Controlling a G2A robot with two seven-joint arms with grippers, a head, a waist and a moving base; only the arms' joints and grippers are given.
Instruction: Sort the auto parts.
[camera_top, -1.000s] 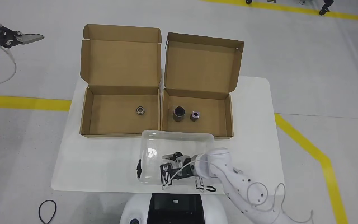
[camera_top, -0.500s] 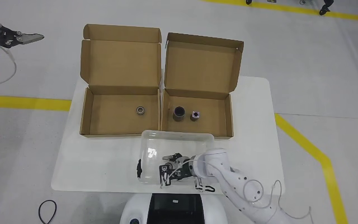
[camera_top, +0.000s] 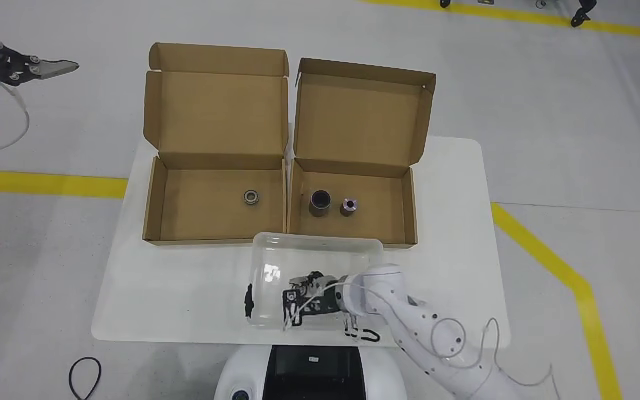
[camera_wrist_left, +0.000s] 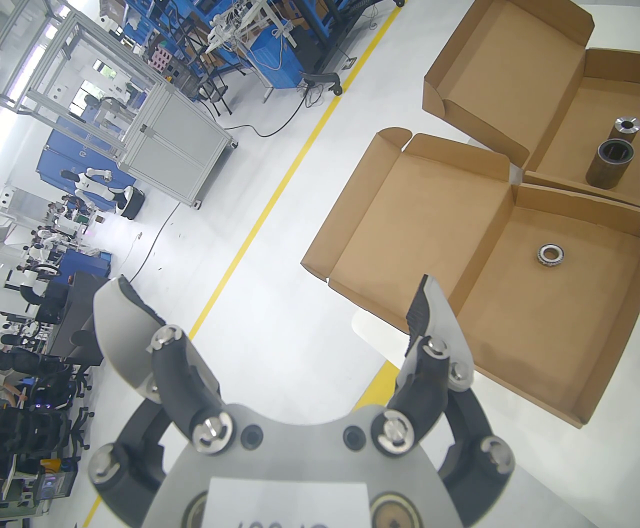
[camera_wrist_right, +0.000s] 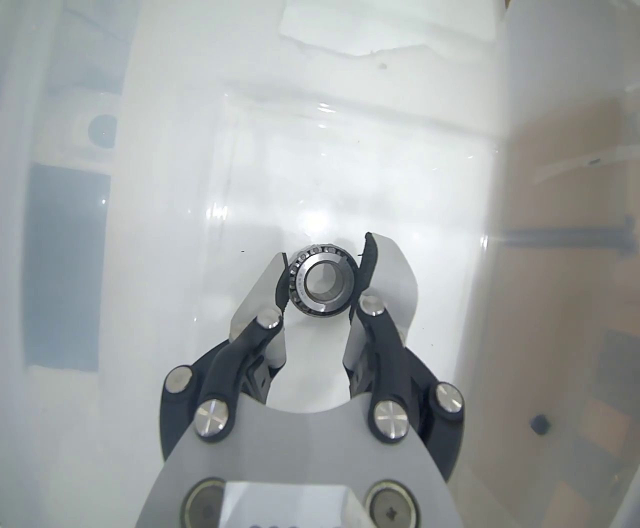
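Note:
A small steel roller bearing (camera_wrist_right: 324, 284) sits between the fingers of my right gripper (camera_wrist_right: 325, 265), which is shut on it, both pads touching its sides. This gripper (camera_top: 295, 298) is low inside the clear plastic bin (camera_top: 318, 238) at the table's front. The left cardboard box (camera_top: 190, 210) holds one similar bearing (camera_top: 251, 196). The right cardboard box (camera_top: 385, 215) holds a dark cylinder sleeve (camera_top: 320, 202) and a small silver bushing (camera_top: 348, 206). My left gripper (camera_wrist_left: 274, 295) hangs open and holds nothing, off the table's left side, looking toward the boxes.
Both boxes have their lids standing open at the back. A black object (camera_top: 248, 300) lies against the bin's left outer wall. Bare white table (camera_top: 450, 230) stretches to the right of the boxes and in front of the left box.
My right gripper has shifted a little to the left inside the bin. The boxes and their parts have stayed put.

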